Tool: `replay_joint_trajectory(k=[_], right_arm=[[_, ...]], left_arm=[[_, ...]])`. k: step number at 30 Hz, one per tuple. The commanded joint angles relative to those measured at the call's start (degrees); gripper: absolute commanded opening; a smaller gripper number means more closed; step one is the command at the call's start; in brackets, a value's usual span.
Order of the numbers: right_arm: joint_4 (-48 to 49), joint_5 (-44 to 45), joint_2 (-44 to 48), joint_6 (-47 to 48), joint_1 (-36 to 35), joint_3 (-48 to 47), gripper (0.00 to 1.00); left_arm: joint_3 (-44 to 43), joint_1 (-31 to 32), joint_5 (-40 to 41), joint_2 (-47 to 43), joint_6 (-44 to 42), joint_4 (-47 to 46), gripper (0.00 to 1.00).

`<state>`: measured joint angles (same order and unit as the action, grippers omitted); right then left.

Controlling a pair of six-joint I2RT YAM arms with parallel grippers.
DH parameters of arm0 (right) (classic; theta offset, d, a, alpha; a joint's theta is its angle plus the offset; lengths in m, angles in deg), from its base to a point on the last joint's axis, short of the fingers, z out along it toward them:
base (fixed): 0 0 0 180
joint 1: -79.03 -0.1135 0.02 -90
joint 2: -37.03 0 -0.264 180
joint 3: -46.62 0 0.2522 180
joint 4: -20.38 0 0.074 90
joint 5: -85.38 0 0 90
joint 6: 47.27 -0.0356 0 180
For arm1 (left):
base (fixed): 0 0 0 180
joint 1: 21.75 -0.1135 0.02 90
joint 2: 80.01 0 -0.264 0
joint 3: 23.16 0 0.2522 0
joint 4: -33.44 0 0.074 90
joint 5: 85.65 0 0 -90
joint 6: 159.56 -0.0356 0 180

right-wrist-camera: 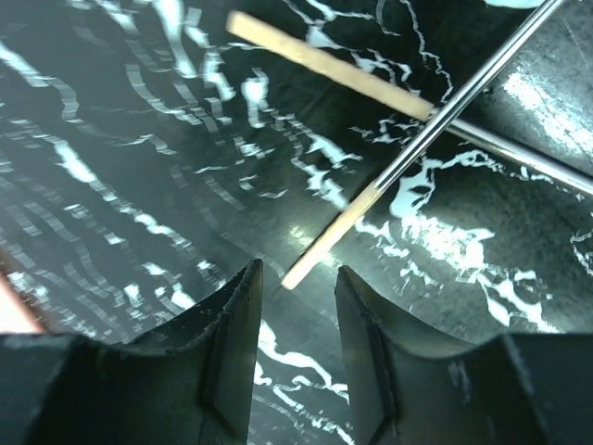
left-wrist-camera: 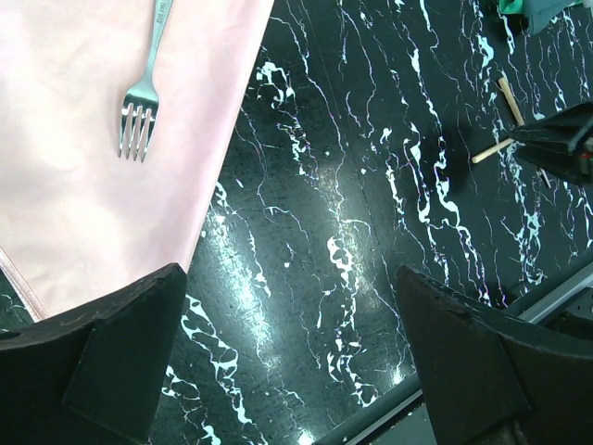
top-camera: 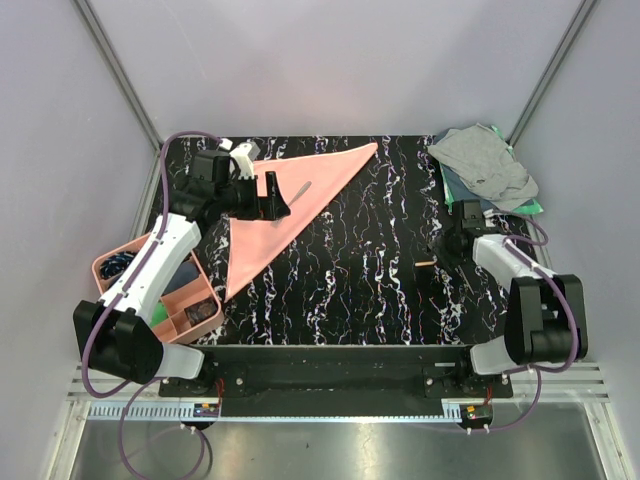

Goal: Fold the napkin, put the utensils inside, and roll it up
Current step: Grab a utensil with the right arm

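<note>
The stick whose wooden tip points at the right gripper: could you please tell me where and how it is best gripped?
Probably by its wooden handle, from straight above, jaws astride its width. The stick lies flat on the table, seemingly across the other stick, and the half-closed right gripper hangs by that tip.

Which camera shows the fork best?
The left wrist view: the fork lies large on the napkin, tines distinct. The top view shows only a small silver sliver; the right wrist view misses it.
</note>
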<state>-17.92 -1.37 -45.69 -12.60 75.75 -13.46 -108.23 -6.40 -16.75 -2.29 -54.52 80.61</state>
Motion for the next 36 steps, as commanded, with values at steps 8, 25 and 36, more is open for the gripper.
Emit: replay_joint_trajectory(k=[8,25,36], right_arm=[[3.9,-0.6,-8.2,0.0,1.3,-2.6,0.41],[4.0,-10.3,-14.8,11.1,-0.3,-5.2,0.0],[1.8,-12.5,-22.1,27.0,-14.8,-13.5,0.0]], left_arm=[[-2.5,0.3,0.7,-1.2,-0.5,-0.6,0.99],[-2.8,0.3,0.1,-0.6,-0.3,-0.4,0.99],[-2.6,0.3,0.4,-0.5,-0.2,-0.4,0.99]])
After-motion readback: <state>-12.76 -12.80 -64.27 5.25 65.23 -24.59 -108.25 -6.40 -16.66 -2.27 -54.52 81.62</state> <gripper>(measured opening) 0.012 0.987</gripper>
